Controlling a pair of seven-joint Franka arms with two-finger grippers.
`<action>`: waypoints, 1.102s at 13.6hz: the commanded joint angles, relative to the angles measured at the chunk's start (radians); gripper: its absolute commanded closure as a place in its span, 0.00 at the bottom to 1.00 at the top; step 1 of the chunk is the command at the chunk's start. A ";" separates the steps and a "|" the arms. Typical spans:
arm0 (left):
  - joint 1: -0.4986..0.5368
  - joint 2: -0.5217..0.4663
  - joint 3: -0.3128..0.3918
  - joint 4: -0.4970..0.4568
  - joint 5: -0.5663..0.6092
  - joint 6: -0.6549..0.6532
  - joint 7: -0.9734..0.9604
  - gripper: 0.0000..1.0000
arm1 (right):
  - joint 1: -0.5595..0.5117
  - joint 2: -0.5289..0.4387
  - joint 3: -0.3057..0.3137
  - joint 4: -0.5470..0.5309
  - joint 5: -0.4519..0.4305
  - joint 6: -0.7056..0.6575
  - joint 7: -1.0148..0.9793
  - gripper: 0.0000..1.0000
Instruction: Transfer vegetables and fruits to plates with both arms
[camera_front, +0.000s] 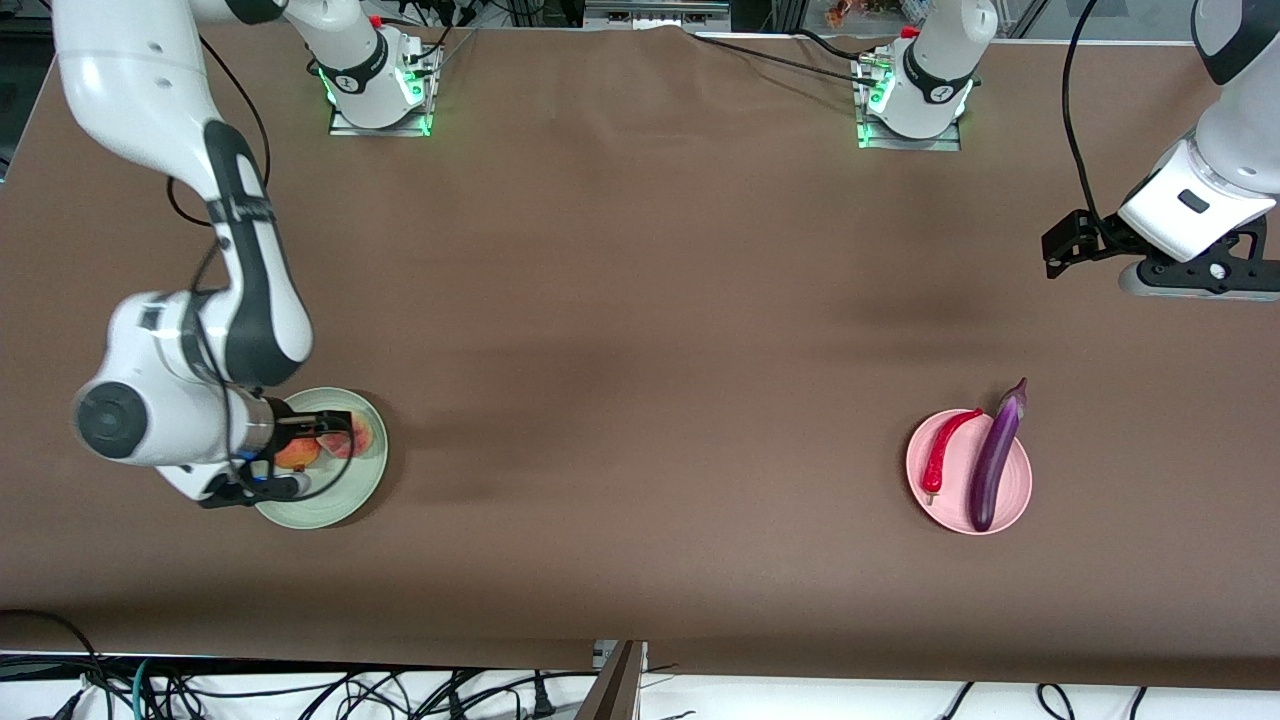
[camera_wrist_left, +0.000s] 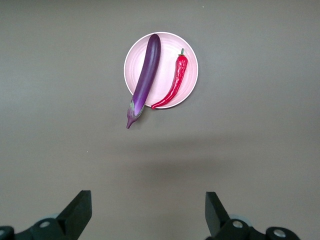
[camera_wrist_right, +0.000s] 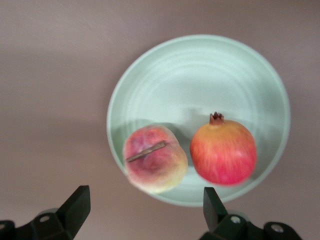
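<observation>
The right gripper (camera_front: 335, 432) hangs with its fingers spread and empty over the mint green plate (camera_front: 362, 487), where the peach-coloured fruit (camera_wrist_right: 155, 158) and the red fruit (camera_wrist_right: 223, 152) lie side by side, and the right arm's wrist covers part of this plate in the front view. On the same brown table (camera_front: 640, 330), toward the left arm's end, the pink plate (camera_front: 1013, 500) carries the red chili pepper (camera_front: 945, 451) and the purple eggplant (camera_front: 995, 460), whose stem end sticks out over the rim. Higher over bare table at that end, the left gripper (camera_wrist_left: 147, 212) is also wide open and holds nothing, and the two arm bases stand at the table's top edge, with cables along the edge nearest the camera.
</observation>
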 joint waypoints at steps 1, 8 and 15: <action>-0.005 -0.009 0.007 -0.004 -0.025 0.003 0.020 0.00 | -0.017 -0.099 0.003 -0.003 -0.010 -0.092 -0.018 0.00; -0.013 -0.010 0.006 -0.002 -0.023 -0.005 0.020 0.00 | -0.029 -0.377 0.008 -0.079 -0.014 -0.361 0.002 0.00; -0.013 -0.009 0.004 -0.002 -0.023 -0.003 0.020 0.00 | -0.107 -0.632 0.025 -0.268 -0.142 -0.351 -0.011 0.00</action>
